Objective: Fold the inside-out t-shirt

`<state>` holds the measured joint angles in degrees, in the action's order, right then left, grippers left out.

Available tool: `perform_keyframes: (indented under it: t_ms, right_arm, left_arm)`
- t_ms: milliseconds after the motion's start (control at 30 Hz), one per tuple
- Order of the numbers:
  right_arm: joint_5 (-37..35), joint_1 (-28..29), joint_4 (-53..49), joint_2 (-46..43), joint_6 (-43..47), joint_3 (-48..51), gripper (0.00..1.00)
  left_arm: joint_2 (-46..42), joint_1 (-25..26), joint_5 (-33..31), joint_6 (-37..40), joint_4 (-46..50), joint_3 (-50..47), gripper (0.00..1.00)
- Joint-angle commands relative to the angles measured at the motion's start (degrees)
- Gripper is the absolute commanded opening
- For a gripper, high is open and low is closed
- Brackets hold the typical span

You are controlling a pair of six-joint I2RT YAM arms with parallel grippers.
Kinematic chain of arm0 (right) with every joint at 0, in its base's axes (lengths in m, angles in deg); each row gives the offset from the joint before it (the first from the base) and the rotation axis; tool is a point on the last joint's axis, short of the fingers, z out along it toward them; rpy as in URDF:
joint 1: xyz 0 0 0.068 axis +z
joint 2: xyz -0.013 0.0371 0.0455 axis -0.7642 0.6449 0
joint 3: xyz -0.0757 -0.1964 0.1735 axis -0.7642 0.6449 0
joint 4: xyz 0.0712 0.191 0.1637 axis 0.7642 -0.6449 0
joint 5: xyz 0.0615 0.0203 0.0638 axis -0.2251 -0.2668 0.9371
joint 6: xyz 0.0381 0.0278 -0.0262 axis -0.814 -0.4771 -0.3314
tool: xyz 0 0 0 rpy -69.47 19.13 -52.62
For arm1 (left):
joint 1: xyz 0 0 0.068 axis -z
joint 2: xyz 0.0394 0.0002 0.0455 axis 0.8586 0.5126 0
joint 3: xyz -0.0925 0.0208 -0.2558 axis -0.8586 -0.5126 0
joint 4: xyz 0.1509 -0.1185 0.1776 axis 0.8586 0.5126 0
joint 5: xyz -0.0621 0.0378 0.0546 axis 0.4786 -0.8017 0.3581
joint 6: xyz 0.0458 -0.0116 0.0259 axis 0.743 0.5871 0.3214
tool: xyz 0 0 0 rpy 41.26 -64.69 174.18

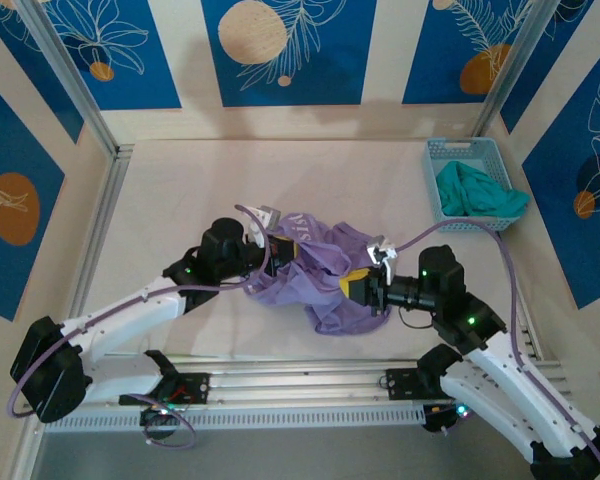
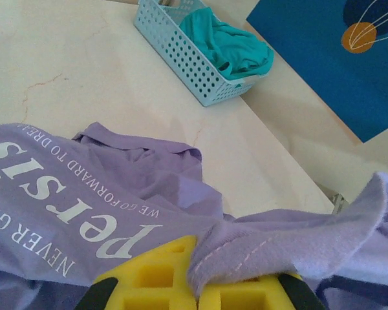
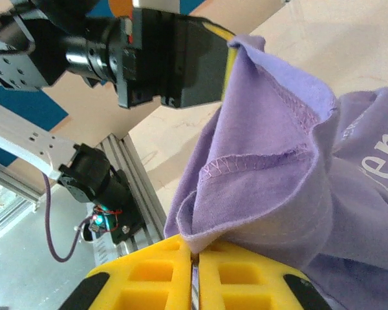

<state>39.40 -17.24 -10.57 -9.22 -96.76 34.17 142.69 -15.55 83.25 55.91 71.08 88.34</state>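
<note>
The inside-out t-shirt (image 1: 320, 275) is a lavender heap in the middle of the table, its white lettering showing (image 2: 84, 206). My left gripper (image 1: 283, 250) comes in from the left and is shut on a stitched hem of the shirt (image 2: 197, 278), which drapes over its yellow fingers (image 2: 149, 274). At the heap's right side my right gripper (image 1: 346, 283) has its yellow fingers (image 3: 149, 271) slightly open at a folded edge of the shirt (image 3: 195, 258). The cloth (image 3: 278, 194) stretches from there up to the left gripper's black body (image 3: 174, 58).
A light blue basket (image 1: 467, 150) stands at the back right with a teal-green garment (image 1: 478, 192) in it, also seen from the left wrist (image 2: 229, 45). Aluminium rails (image 1: 300, 375) run along the near table edge. Bare tabletop (image 1: 230, 170) lies behind the shirt.
</note>
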Motion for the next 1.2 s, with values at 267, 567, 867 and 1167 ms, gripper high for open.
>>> perform_keyframes:
  t_ms: [267, 567, 867, 1167]
  right_arm:
    - [-18.05, -0.34, -6.51, -1.14, -7.73, 2.76, 0.21]
    - [-16.47, -0.34, -4.6, 5.05, -6.38, -1.15, 0.39]
    - [-11.97, -2.98, -5.9, 16.46, -1.5, -9.16, 0.5]
    - [-4.78, -3.95, -6.19, 24.07, 2.03, -11.52, 0.42]
  left_arm:
    - [-1.26, -0.67, 5.17, 3.47, -3.37, -1.27, 0.0]
    - [-1.0, -0.69, 8.67, 3.63, -5.2, -1.45, 0.0]
    - [-1.17, -0.64, 9.54, 3.41, -4.72, -1.27, 0.0]
    - [-1.17, -0.72, 10.21, 3.54, -5.02, -1.27, 0.0]
